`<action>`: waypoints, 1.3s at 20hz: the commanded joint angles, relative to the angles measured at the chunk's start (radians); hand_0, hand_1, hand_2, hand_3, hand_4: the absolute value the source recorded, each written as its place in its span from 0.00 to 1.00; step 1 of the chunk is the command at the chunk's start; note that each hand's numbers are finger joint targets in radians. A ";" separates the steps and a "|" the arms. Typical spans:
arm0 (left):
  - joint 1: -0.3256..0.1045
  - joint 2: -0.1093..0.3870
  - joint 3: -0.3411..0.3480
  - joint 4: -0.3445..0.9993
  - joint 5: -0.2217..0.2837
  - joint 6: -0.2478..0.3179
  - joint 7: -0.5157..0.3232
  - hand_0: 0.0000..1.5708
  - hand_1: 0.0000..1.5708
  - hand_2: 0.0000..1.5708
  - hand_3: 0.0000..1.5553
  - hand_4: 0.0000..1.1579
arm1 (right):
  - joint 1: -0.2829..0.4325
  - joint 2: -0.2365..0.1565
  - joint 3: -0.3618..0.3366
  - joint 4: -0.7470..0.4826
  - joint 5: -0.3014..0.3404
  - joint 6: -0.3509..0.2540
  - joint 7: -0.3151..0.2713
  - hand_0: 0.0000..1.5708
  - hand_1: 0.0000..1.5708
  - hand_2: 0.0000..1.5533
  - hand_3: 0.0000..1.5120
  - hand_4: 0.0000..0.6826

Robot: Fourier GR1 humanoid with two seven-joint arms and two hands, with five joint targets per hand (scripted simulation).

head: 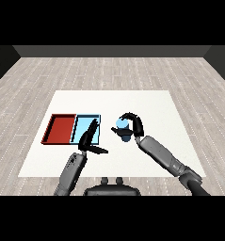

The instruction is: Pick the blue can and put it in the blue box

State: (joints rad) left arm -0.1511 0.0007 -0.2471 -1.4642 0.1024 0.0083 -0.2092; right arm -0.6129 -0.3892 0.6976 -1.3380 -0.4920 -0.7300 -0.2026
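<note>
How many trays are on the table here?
2: a shallow red tray at the table's left, and a light blue tray touching its right side, partly behind the left hand.

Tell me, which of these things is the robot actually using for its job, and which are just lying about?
Part of the job:
- blue can, held in the curled right hand
- light blue tray, where the can should go

Just there:
- red tray, beside the light blue one
- left hand, fingers straight, holding nothing, over the light blue tray's near edge
- white table
</note>
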 commanded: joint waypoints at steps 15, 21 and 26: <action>-0.047 -0.001 -0.122 0.087 0.081 0.118 -0.005 0.00 0.00 0.00 0.00 0.00 | 0.093 0.170 -0.201 -0.020 0.314 0.202 0.080 0.94 0.94 0.94 0.92 0.89; -0.137 -0.001 -0.135 0.258 0.140 0.140 -0.062 0.00 0.00 0.00 0.00 0.00 | 0.146 0.248 -0.193 -0.116 0.403 0.190 0.141 0.94 0.94 0.94 0.92 0.90; -0.089 -0.001 -0.168 0.139 0.136 0.181 -0.015 0.00 0.00 0.00 0.00 0.00 | 0.094 0.299 -0.285 0.001 0.443 0.293 0.108 0.94 0.94 0.94 0.92 0.90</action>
State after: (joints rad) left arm -0.2876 0.0001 -0.4029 -1.2610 0.2549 0.1861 -0.2451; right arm -0.4985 -0.1284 0.4727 -1.4041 -0.0790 -0.5027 -0.0680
